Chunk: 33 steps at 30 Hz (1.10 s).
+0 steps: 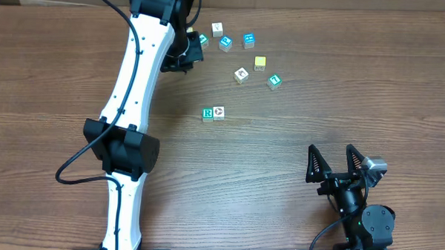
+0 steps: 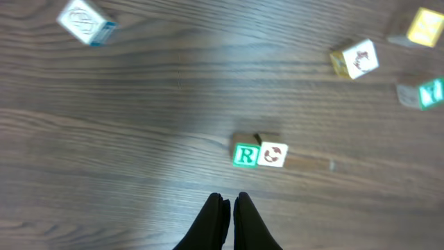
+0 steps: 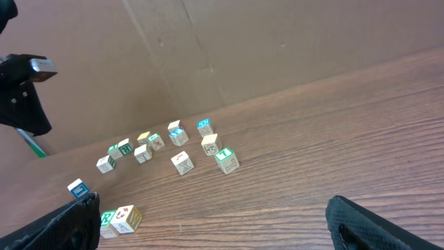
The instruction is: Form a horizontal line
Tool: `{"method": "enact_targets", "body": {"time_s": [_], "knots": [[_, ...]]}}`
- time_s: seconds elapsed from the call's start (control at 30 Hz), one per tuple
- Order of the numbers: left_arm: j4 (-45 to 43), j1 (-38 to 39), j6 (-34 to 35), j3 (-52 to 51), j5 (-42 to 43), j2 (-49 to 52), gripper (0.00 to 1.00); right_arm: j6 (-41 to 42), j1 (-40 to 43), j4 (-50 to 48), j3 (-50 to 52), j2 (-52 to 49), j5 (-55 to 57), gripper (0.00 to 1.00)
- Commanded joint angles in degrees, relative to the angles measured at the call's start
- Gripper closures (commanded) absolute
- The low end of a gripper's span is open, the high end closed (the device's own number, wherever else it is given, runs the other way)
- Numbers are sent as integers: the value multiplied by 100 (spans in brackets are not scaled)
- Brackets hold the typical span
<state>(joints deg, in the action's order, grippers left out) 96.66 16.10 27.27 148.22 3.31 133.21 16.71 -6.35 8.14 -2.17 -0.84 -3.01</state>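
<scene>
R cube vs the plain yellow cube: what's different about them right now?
Top face: the R cube shows a green R on white; the yellow cube is plain yellow.
Contact: the R cube sits flush against a picture cube; the yellow cube stands apart from its neighbours.
Place: the R cube lies nearer the arm bases; the yellow cube sits farther back among the loose cubes.
Shared: both look alike in size and rest flat on the table.

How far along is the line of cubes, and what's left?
Done: the R cube and a picture cube touch side by side, a row of two. In hand: nothing; the left gripper is shut and empty, the right gripper open, away from the cubes. Left: loose white-faced cubes, like the middle cube and the far cube, are not yet in the row.
</scene>
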Motion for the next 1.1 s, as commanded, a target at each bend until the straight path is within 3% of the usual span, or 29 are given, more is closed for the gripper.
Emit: {"method": "enact_targets", "body": {"time_s": [0.0,0.23,0.47,0.83,1.07], "knots": [[17,240,-391,-39,428,15,96,15,37,-37,20,68,-13,0],[17,505,-452,-901,190,-616,96,15,37,-37,20,68,-13,0],[-122,778,321,-2968,-439,-1683,96,15,37,-37,20,68,-13,0],[-2592,1746,1069,-5595,-544,-2044,96,15,37,-37,20,68,-13,0],[-3270,1757,1191,-6363,-632,-2044,96,15,37,-37,20,68,-13,0]]}}
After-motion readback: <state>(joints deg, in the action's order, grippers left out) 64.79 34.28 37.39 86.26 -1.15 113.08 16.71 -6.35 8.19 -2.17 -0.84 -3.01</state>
